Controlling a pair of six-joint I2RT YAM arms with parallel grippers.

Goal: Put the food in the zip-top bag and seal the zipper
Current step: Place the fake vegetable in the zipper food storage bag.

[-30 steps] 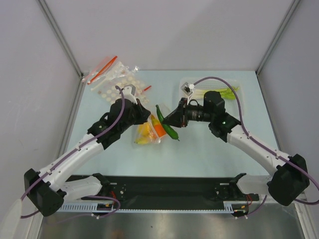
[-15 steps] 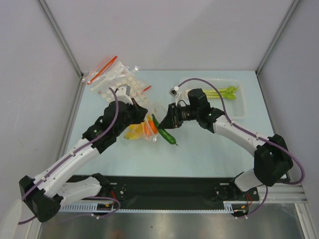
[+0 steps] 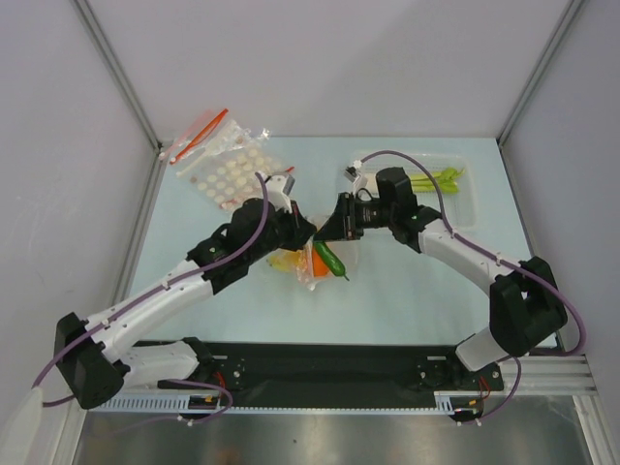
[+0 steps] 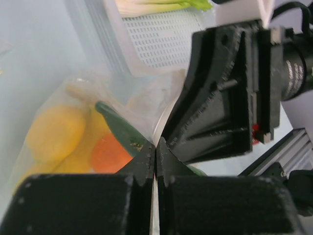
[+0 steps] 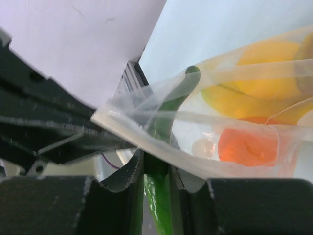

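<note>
The zip-top bag [image 3: 291, 263] lies mid-table, holding the yellow lemon [image 4: 54, 132], banana [image 5: 244, 105] and orange [image 5: 247, 147]. My left gripper [image 3: 298, 232] is shut on a thin edge of the bag at its mouth, seen in the left wrist view [image 4: 155, 147]. My right gripper [image 3: 335, 231] is shut on the dark green vegetable [image 5: 159, 196], whose far end pokes into the bag mouth under the pale zipper strip [image 5: 146, 142]. The vegetable also shows in the top view [image 3: 332, 261]. The mouth is open. The leek [image 3: 436, 179] lies in the basket.
The white mesh basket [image 3: 465, 208] stands at the back right, just behind my right arm. A heap of spare dotted bags with red strips [image 3: 223, 160] lies at the back left. White walls close in the table on three sides.
My left gripper has moved right, dragging the bag with it. My right gripper has stayed close to the bag mouth with the green vegetable in it.
</note>
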